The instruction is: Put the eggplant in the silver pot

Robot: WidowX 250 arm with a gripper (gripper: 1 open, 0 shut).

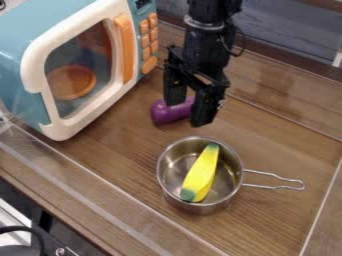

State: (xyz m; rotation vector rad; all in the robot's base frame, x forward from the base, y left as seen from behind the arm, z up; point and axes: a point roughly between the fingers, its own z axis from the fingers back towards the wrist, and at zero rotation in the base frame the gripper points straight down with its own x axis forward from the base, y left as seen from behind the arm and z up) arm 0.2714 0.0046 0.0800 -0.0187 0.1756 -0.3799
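The purple eggplant (164,113) lies on the wooden table beside the microwave, and only its rounded left end and part of its middle show. My gripper (190,106) points down right over it, open, its black fingers (211,104) straddling the eggplant and hiding its stem end. Whether the fingers touch it I cannot tell. The silver pot (168,166) stands just in front of the gripper, with its wire handle (274,183) pointing right. A yellow banana-shaped item (202,170) lies inside the pot.
A toy microwave (67,40), blue and cream, fills the back left, with an orange bowl (76,80) behind its door. A clear raised rim (80,190) runs along the table's front and left edges.
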